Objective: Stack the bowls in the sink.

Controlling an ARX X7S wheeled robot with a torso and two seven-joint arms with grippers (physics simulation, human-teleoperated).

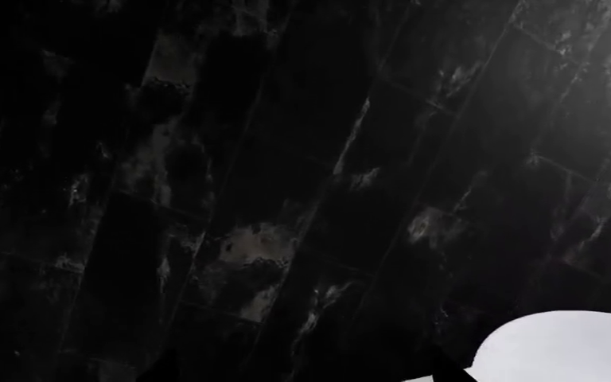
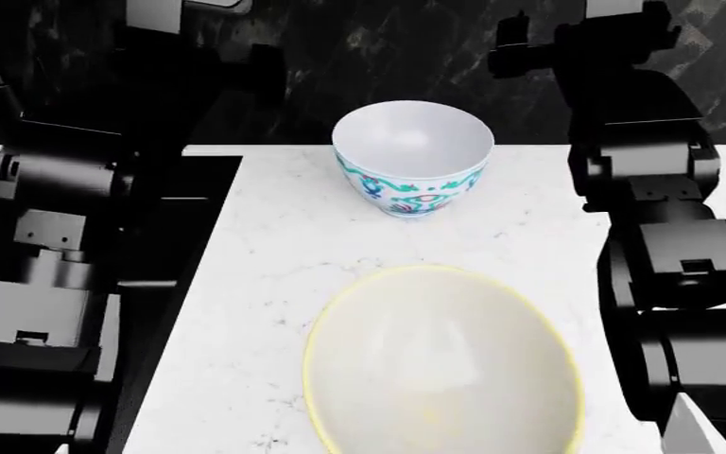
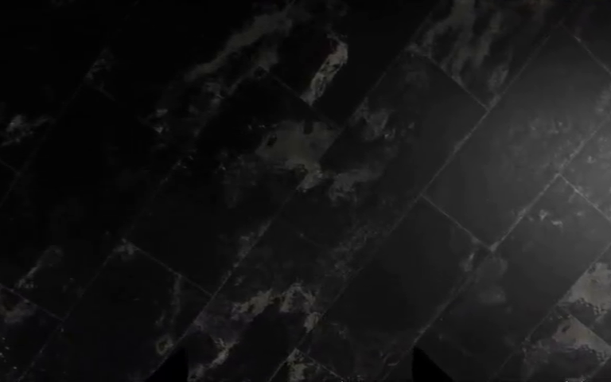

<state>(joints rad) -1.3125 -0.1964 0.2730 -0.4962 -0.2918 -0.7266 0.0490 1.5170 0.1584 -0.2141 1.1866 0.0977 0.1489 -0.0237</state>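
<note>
Staring at a dark marbled wall point(image 2: 388, 47) across the back, basically filling both wrist views too

Then spotting the white countertop point(image 2: 275, 284), with the black sink point(image 2: 205, 227) sitting at its left edge, mostly hiding behind the left arm point(image 2: 48, 236)

Seeing the right arm point(image 2: 679, 274) hanging up on the other side, well clear of everything

Finding both bowls out on the counter, not in the basin yet: cream-yellow bowl point(image 2: 445, 364) sitting nearest, white floral bowl point(image 2: 414, 156) standing upright behind it, apart from it

Guessing glazed ceramic here, so stiff, slick and chippy, probably not heavy

Thinking of pinching over a rim, one finger inside and one outside, since neither is offering anything else to hold

Reckoning on the wide one going in first, deep one nesting inside

Right gripper point(image 3: 297, 370) showing two dark tips well apart with only wall between, so looking spread and carrying nothing

Left gripper point(image 1: 445, 372) showing two dark tips well apart, so looking spread too
</note>
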